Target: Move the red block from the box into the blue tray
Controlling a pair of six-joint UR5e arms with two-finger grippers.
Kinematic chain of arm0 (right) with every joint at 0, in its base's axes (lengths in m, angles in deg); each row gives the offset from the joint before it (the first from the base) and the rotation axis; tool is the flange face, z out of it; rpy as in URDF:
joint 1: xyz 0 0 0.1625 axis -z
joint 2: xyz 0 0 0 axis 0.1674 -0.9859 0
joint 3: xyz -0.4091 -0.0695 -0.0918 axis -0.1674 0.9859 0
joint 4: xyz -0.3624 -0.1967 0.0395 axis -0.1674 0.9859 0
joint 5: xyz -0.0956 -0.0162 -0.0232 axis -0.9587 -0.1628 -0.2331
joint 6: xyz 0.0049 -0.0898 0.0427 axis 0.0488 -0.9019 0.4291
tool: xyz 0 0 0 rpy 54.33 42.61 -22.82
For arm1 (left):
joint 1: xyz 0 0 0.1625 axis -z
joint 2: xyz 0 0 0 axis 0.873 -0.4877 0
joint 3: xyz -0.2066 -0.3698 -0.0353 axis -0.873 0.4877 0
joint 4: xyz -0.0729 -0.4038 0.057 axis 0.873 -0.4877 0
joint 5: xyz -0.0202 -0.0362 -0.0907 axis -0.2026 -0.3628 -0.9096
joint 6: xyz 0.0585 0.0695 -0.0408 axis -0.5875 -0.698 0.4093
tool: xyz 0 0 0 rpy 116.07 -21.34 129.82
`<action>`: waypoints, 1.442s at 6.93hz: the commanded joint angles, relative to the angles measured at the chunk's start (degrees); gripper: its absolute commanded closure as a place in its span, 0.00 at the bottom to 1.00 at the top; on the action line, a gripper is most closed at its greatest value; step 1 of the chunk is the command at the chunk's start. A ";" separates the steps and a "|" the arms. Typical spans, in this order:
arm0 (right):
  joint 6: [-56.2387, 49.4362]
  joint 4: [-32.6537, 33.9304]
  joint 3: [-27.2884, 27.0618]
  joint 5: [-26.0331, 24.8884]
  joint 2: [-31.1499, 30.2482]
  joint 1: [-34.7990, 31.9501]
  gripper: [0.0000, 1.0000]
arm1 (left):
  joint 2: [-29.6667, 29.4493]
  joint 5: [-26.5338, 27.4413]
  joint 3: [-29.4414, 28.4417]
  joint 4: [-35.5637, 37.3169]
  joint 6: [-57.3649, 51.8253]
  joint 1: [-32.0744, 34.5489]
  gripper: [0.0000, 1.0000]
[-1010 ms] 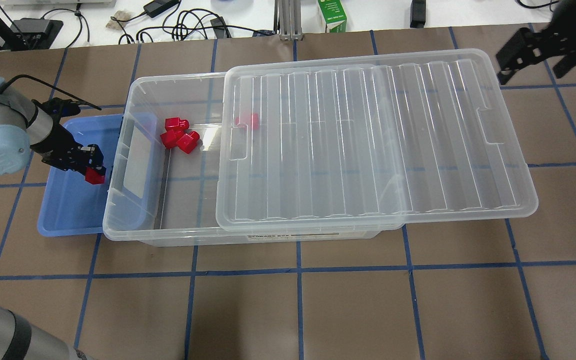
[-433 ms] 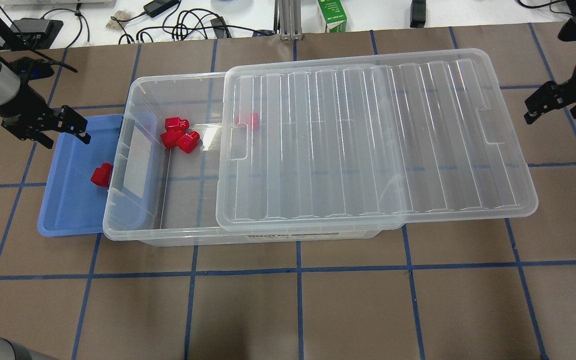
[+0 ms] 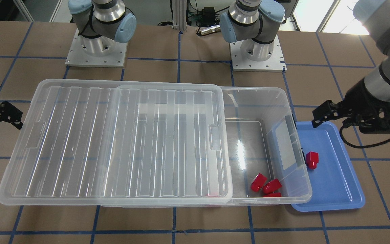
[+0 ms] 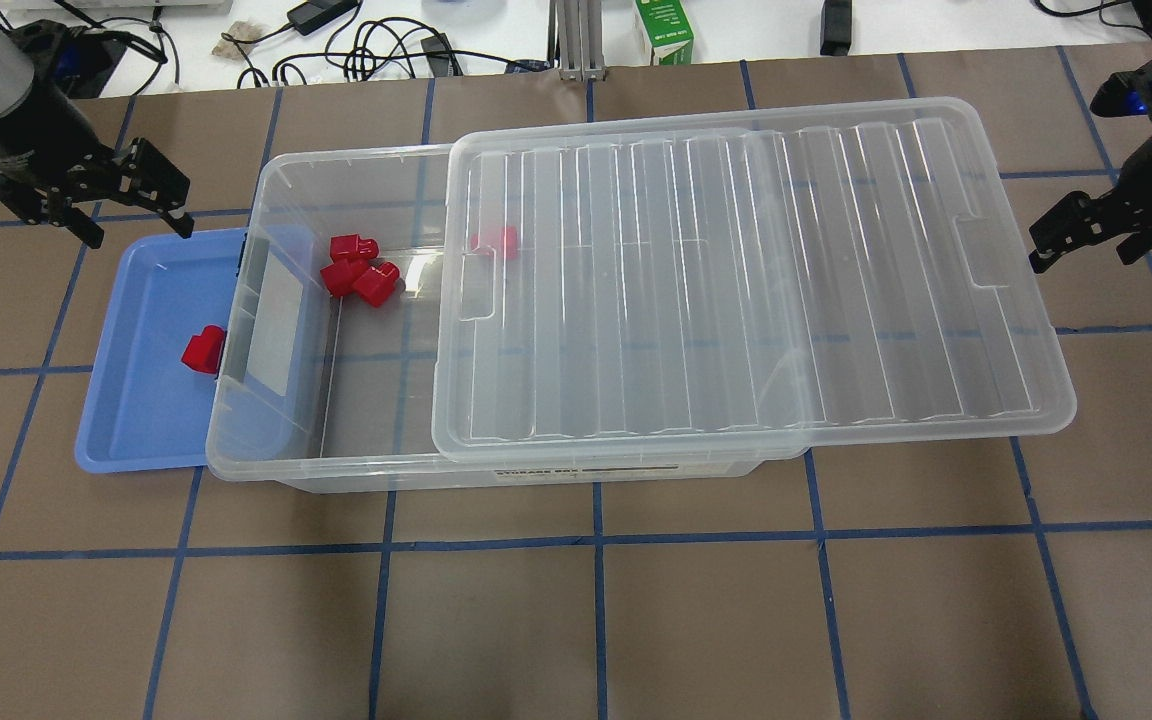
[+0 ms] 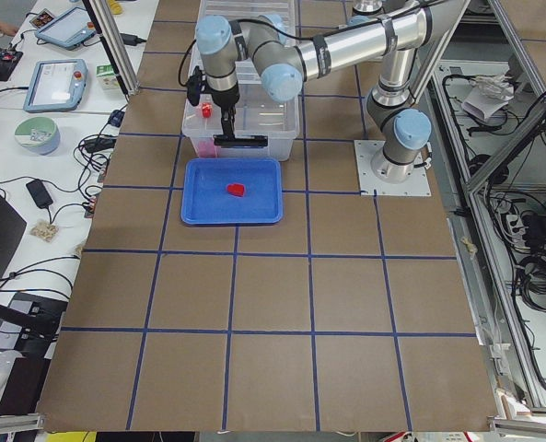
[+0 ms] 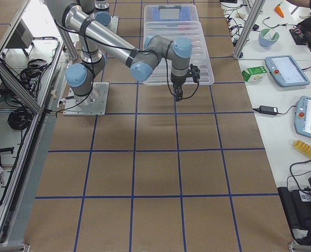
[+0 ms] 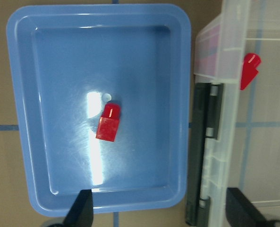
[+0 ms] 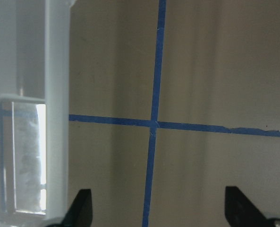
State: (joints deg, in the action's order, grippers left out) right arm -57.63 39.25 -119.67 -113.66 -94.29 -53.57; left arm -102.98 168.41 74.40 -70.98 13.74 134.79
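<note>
Red block (image 4: 202, 350) lies near the blue tray's (image 4: 136, 420) middle, apparently flat; left gripper (image 4: 134, 228) and right gripper (image 4: 1081, 256) jaws gape wide, empty.

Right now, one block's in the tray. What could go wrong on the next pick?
1. Three red blocks lie clustered in the box corner; the open left pincer may grab two or scatter them.
2. A fourth block sits under the lid edge; reaching it risks hitting the lid.

the small red plastic block (image 4: 202, 351) is lying in the shallow light-blue plastic tray (image 4: 136, 430), sitting just beside the left end of the large clear plastic bin (image 4: 336, 467); more red blocks (image 4: 361, 272) are lying inside it.
</note>
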 commanded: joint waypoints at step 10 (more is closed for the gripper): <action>19.71 -0.12 -1.77 0.11 -0.80 -16.58 0.00 | 9.01 4.49 1.60 -1.33 14.62 14.97 0.00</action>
State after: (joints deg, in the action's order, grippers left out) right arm -39.21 39.12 -121.46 -113.25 -95.03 -67.86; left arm -94.02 174.00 76.05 -72.34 28.24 149.71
